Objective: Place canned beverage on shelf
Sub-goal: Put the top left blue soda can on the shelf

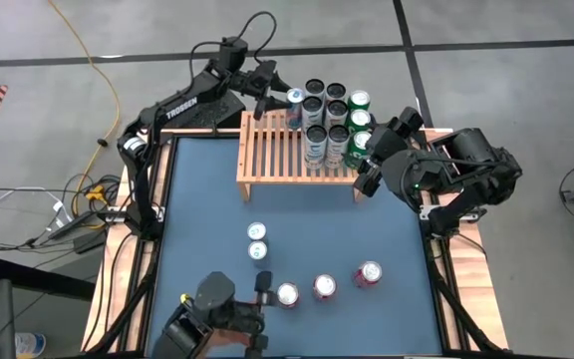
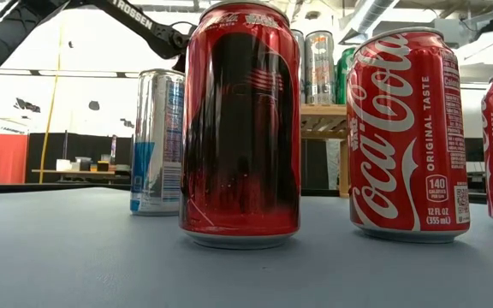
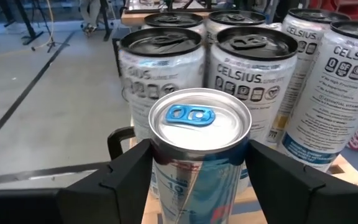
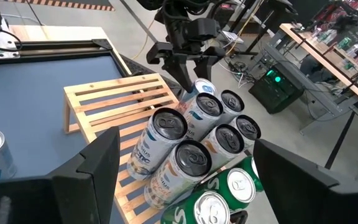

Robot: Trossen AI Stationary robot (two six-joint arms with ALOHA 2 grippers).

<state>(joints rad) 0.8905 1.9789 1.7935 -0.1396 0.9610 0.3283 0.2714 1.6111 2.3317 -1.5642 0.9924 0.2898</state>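
Your nearest things are three red cola cans point(image 1: 325, 287) standing along the table's point(image 1: 207, 189) near edge. At the shelf's point(image 1: 267, 150) far edge, your left gripper point(image 1: 270, 92) straddles the blue-tabbed can point(image 3: 199, 155), fingers alongside it, grip uncertain. Your right gripper point(image 1: 365, 160) waits spread wide near the shelf's right end
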